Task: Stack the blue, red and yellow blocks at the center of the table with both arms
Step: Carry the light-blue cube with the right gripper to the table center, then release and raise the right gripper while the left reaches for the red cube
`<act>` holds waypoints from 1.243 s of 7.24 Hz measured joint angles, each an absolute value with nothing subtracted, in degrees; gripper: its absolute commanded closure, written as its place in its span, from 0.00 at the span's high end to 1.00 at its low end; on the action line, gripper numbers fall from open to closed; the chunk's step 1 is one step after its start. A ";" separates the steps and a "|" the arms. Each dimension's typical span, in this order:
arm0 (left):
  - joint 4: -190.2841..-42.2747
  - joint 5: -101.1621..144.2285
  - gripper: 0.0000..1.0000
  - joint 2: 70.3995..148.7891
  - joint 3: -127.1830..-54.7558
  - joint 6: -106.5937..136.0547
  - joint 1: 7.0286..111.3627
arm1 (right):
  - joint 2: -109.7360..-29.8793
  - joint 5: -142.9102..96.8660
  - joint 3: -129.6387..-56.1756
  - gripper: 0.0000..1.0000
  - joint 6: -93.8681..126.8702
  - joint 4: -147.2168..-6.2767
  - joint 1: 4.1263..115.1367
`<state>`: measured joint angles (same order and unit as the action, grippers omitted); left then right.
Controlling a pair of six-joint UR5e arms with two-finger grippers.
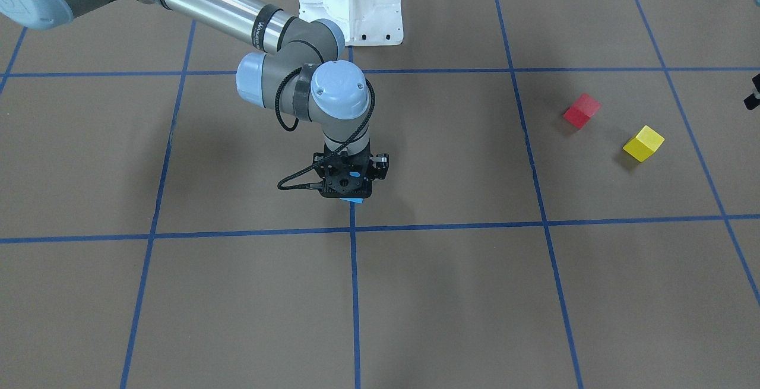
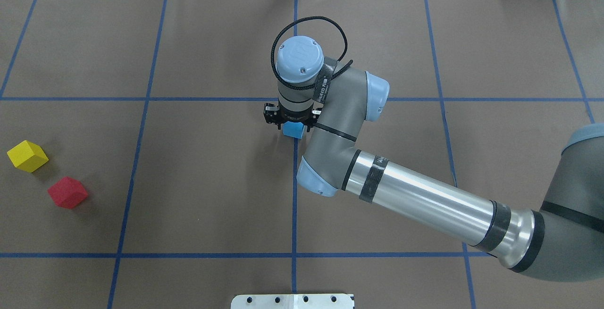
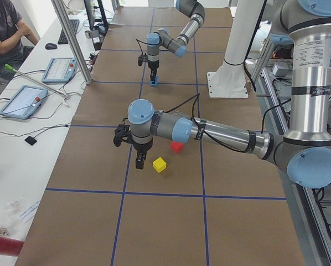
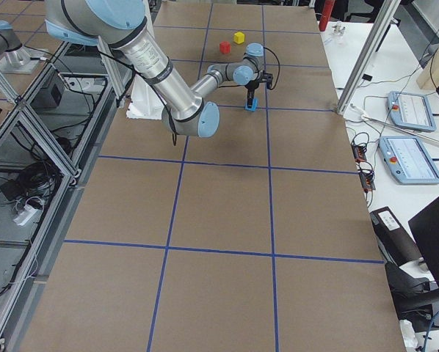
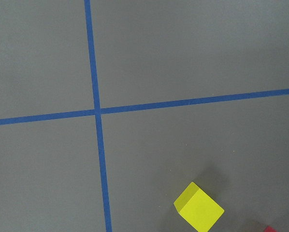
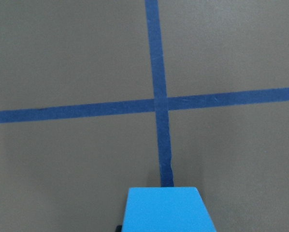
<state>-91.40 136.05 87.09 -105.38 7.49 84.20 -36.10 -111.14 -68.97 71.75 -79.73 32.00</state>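
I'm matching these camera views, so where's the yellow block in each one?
Front-facing: yellow block at right, middle height.
Overhead: block at far left.
Exterior left: block at centre.
Exterior right: block at top centre.
Left wrist: block at bottom, right of centre.
Right wrist: not in it.
Landmark: the red block beside it.

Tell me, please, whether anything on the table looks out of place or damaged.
Nothing stands out. The blue block sits at the right claw on the centre tape line; the red block and yellow block lie apart, intact.
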 measured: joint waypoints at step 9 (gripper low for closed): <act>-106.22 131.36 1.00 87.10 -108.30 57.07 61.87 | -58.45 -118.00 -99.93 1.00 70.61 -84.50 42.70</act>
<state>-106.22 131.36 87.10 -108.30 57.07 61.87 -58.45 -118.00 -99.93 70.61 -84.50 42.70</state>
